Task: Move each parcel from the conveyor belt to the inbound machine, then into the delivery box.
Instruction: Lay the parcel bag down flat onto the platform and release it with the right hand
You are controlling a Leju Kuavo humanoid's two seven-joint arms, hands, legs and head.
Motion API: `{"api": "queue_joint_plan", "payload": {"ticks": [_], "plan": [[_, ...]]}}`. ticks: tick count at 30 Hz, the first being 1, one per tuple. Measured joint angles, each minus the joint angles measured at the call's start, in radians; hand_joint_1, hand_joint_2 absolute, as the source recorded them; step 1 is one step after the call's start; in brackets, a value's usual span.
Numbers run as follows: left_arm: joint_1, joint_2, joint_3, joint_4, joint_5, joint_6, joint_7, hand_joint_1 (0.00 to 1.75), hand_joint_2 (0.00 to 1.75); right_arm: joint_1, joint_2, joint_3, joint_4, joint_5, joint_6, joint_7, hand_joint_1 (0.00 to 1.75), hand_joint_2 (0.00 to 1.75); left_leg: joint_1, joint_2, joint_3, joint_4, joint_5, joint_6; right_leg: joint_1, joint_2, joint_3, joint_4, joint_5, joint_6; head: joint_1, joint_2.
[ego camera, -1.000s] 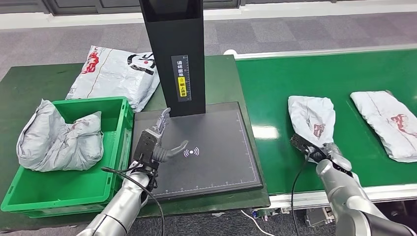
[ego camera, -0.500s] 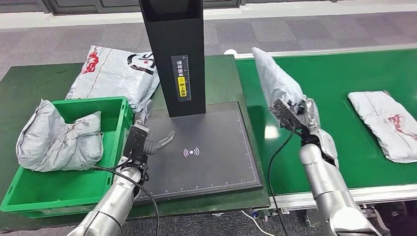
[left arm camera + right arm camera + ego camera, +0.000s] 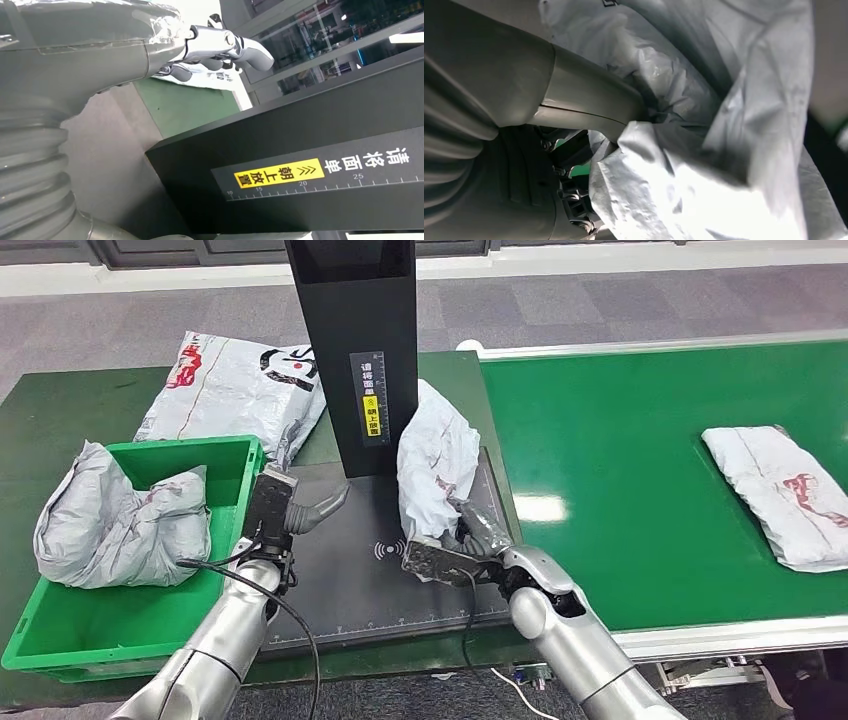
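Note:
My right hand grips a crumpled grey parcel and holds it over the right half of the black scanning pad of the inbound machine, close to its black column. Up close, the same parcel wraps around the thumb. Held empty with its fingers apart, my left hand hovers above the pad's left edge, beside the green delivery box. The left hand appears again in the left wrist view. One grey parcel lies in the box. Another grey parcel lies on the green conveyor belt.
A large flat grey mailer lies on the dark green table behind the box. A black cable hangs from each wrist. The belt's white front rail runs at the lower right.
My right arm has swung left from above the belt, carrying the parcel up over the scanning pad. My left hand has drawn back slightly toward the box.

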Motion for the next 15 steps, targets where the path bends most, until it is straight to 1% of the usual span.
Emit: {"api": "queue_joint_plan", "payload": {"ticks": [1, 3, 5, 8, 9, 12, 13, 15], "plan": [[-0.010, 0.002, 0.000, 0.004, 0.000, 0.004, 0.001, 0.00, 1.75, 0.005, 0.007, 0.081, 0.011, -0.025, 0.048, -0.003, 1.75, 1.75, 0.000, 0.000, 0.000, 0.000, 0.000, 0.000, 0.000, 0.000, 0.000, 0.000, 0.000, 0.000, 0.000, 0.000], [-0.020, 0.005, 0.000, 0.008, 0.001, 0.010, 0.002, 0.00, 1.75, -0.006, 0.009, 0.181, 0.056, -0.057, 0.111, -0.017, 1.75, 1.75, 0.000, 0.000, 0.000, 0.000, 0.000, 0.000, 0.000, 0.000, 0.000, 0.000, 0.000, 0.000, 0.000, 0.000], [-0.023, 0.006, 0.000, 0.011, 0.002, 0.013, -0.001, 0.00, 1.75, -0.024, 0.009, 0.241, 0.106, -0.061, 0.139, -0.033, 1.75, 1.75, 0.000, 0.000, 0.000, 0.000, 0.000, 0.000, 0.000, 0.000, 0.000, 0.000, 0.000, 0.000, 0.000, 0.000], [-0.023, 0.007, 0.000, 0.012, 0.004, 0.015, -0.004, 0.00, 1.75, -0.056, 0.012, 0.318, 0.172, -0.054, 0.156, -0.053, 1.75, 1.75, 0.000, 0.001, 0.001, 0.000, 0.000, 0.000, 0.000, 0.001, 0.000, 0.000, 0.000, 0.000, 0.000, 0.000], [-0.023, 0.007, 0.000, 0.012, 0.003, 0.016, -0.004, 0.00, 1.75, -0.069, 0.013, 0.339, 0.189, -0.053, 0.159, -0.059, 1.37, 1.75, 0.000, 0.001, 0.001, 0.000, 0.000, 0.000, 0.000, 0.001, 0.001, 0.000, 0.000, 0.000, 0.000, 0.000], [-0.023, 0.007, 0.000, 0.011, 0.000, 0.016, -0.002, 0.00, 1.75, -0.102, 0.014, 0.390, 0.224, -0.052, 0.164, -0.071, 0.06, 1.75, 0.000, 0.004, 0.004, 0.000, 0.000, 0.000, 0.000, 0.003, 0.001, 0.000, 0.000, 0.000, 0.000, 0.000], [-0.023, 0.007, 0.000, 0.010, -0.003, 0.017, 0.001, 0.00, 1.75, -0.107, 0.014, 0.403, 0.229, -0.052, 0.160, -0.069, 0.00, 1.75, 0.000, 0.004, 0.004, 0.000, 0.000, 0.000, 0.000, 0.004, 0.002, 0.000, 0.000, 0.000, 0.000, 0.000], [-0.023, 0.006, 0.000, 0.002, -0.014, 0.024, 0.011, 0.00, 1.75, -0.110, 0.014, 0.419, 0.229, -0.057, 0.141, -0.055, 0.00, 1.75, 0.000, 0.004, 0.005, 0.000, 0.000, 0.000, 0.000, 0.004, 0.002, 0.000, 0.000, 0.000, 0.000, 0.000]]}}
